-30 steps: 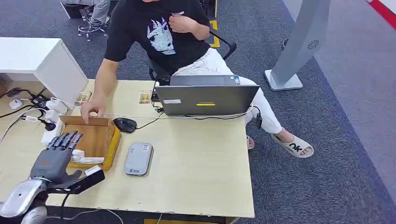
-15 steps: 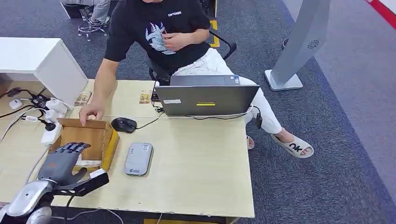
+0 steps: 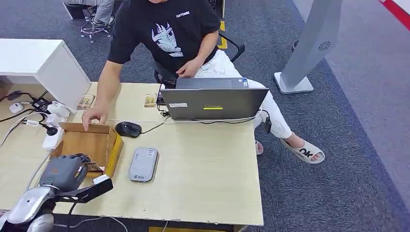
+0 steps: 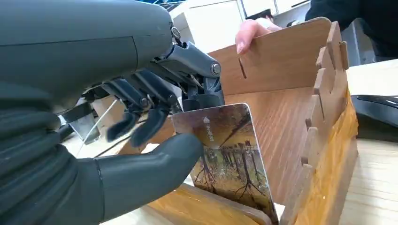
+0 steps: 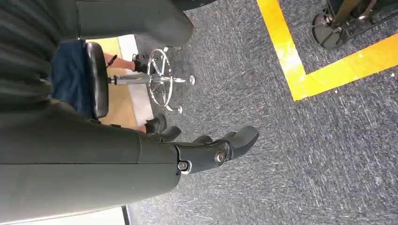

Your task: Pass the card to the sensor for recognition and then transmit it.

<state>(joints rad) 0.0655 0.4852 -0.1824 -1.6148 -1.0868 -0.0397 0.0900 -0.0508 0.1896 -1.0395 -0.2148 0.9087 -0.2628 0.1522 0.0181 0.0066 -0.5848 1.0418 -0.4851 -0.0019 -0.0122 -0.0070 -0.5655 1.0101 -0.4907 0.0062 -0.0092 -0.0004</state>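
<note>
Your left hand (image 4: 141, 122) reaches into the open wooden box (image 3: 92, 142), a plywood tray with notched walls and yellow tape along its edge. Its thick grey thumb presses a glossy, round-cornered card (image 4: 225, 159) printed with bare trees against the dark curled fingers (image 4: 150, 117), so the card stands tilted above the box's near wall. A person's hand (image 3: 94, 117) rests on the far wall. The grey sensor (image 3: 143, 164) lies flat on the pale surface (image 3: 208, 169), just beside the box. Your right hand (image 5: 211, 152) hangs over grey carpet, fingers loosely apart, holding nothing.
</note>
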